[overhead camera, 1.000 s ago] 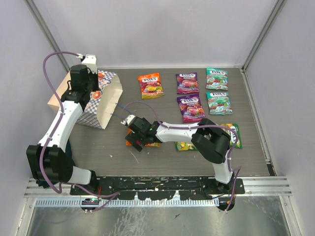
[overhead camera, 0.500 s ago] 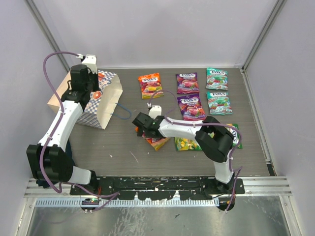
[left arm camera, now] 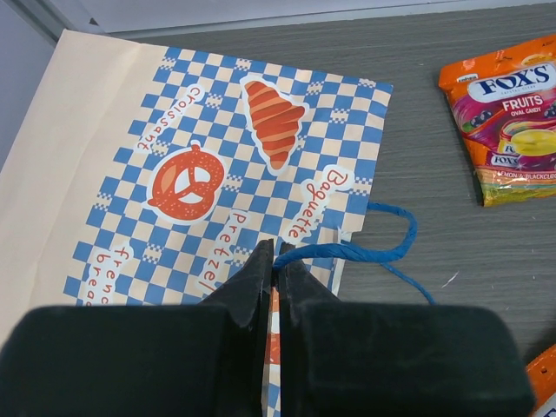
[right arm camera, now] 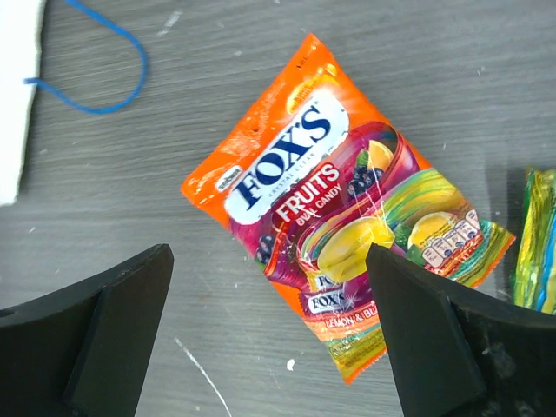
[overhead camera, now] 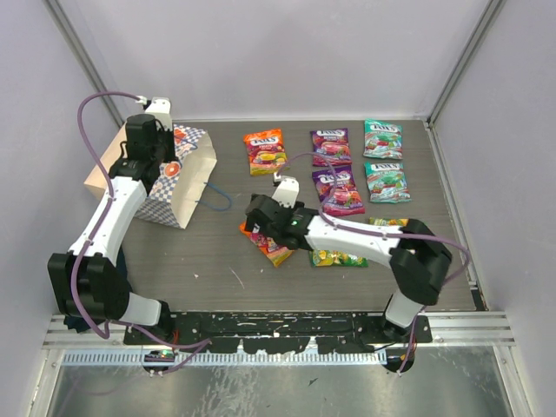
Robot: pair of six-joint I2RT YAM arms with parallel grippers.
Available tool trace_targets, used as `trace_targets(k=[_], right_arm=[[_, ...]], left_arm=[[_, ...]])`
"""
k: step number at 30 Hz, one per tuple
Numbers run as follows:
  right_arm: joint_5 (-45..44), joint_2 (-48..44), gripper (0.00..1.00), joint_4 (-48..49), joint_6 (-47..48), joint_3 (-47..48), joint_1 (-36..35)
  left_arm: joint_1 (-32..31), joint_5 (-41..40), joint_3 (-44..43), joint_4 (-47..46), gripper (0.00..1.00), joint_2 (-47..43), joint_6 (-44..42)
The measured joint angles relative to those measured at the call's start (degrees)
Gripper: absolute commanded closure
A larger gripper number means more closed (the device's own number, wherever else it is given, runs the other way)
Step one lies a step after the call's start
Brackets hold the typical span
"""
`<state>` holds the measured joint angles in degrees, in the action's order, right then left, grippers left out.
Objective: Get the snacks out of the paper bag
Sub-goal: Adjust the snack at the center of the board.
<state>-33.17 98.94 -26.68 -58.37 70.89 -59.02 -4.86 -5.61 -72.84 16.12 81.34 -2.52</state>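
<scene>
At the far left we see the paper bag (overhead camera: 193, 178) lying on its side against the left wall (overhead camera: 52, 130), its mouth turned right toward the middle of the table (overhead camera: 191, 256). The left gripper (left arm camera: 272, 261) is over the bag's printed side. Its fingers are pressed together and pinch the blue cord handle (left arm camera: 369, 252). From above, the wrist hides those fingers; only the left wrist camera shows the pinch. The cord loops onto bare table just right of the bag.

Past an open stretch of table, the right gripper (right arm camera: 268, 259) hangs over an orange packet (right arm camera: 295, 187) with its fingers spread wide, one on each side. The packet lies flat and slanted on the table between them, and neither finger touches it as far as we can see. The top view has the gripper covering part of this packet, while the right wrist view shows most of it.

A yellow-green packet (overhead camera: 337, 258) lies just beside it to the right. Toward the far edge lie a second orange packet (overhead camera: 265, 149), two purple packets (overhead camera: 331, 146) and two teal packets (overhead camera: 383, 137), all well apart from the bag. The near strip of table is bare.
</scene>
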Motion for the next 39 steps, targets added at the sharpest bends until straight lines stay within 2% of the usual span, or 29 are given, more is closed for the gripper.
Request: trace_targets(k=[4,8,13,16,21,28,33,39], right_arm=[[3.41,-8.48,0.01,10.99,11.32,-7.80,0.00],[12.15,-11.08,0.01,19.23,29.44,-9.25,0.00],[24.37,-11.34,0.01,20.06,47.78,-8.04,0.66],[32.26,-11.47,0.00,20.15,54.77,-7.96,2.29],[39.43,-10.34,0.01,17.44,65.35,-4.98,4.92],[43.36,-6.62,0.00,16.31,76.83,-2.89,5.03],[45.20,-5.35,0.00,14.38,81.09,-2.05,5.53],[43.43,1.86,0.00,10.73,83.12,4.76,7.52]], left_arm=[[0.00,0.02,-0.02,0.07,0.95,0.00,0.13],[0.00,0.02,-0.02,0.11,0.95,0.00,0.13],[0.00,0.04,-0.02,0.13,0.96,-0.02,0.15],[0.00,0.11,-0.02,0.20,0.97,-0.02,0.17],[0.00,0.52,-0.02,0.42,0.97,-0.02,0.20],[0.00,0.85,-0.02,0.46,0.97,-0.15,0.20],[0.00,0.90,-0.02,0.46,0.97,-0.15,0.20],[0.00,0.94,-0.02,0.46,0.97,-0.15,0.20]])
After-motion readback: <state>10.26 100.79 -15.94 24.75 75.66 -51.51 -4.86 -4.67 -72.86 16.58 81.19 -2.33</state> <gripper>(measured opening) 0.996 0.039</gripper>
